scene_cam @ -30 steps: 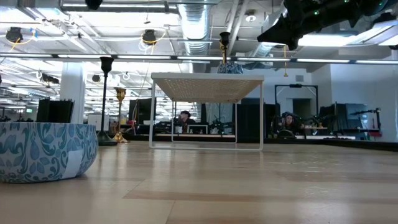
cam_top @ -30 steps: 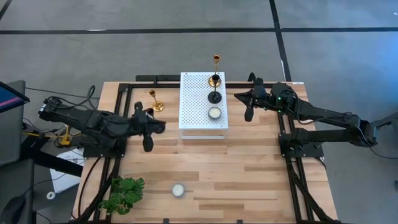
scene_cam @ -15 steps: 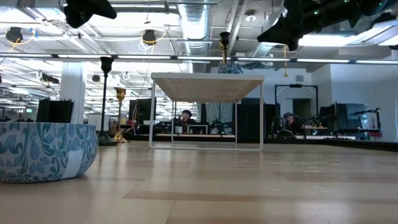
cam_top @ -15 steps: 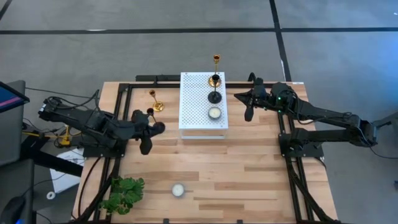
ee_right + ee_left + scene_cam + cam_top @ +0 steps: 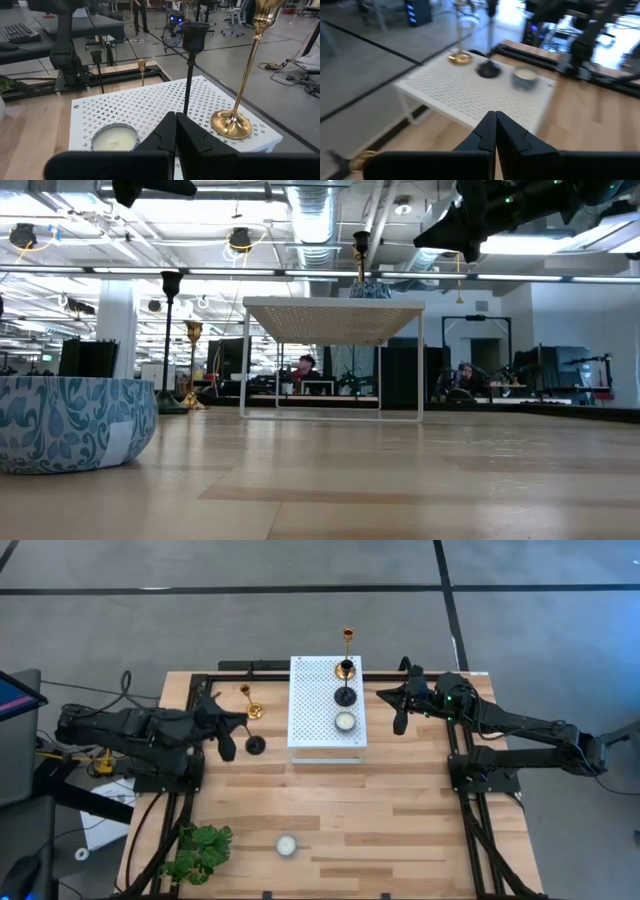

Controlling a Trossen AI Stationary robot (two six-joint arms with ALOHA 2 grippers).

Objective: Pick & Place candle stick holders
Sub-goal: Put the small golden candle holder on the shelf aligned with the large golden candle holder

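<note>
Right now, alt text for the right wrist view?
The right pincer, shut and empty, faces a white perforated stand holding a gold candle holder, a black candle holder and a small candle.

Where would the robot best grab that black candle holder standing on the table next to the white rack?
Probably by its thin stem. The black candle holder stands upright on the table, with a wide flat base and a slim stem that two fingers can close around. The left gripper is right beside it, so coming in level from that side, away from the white rack, looks easiest.
</note>
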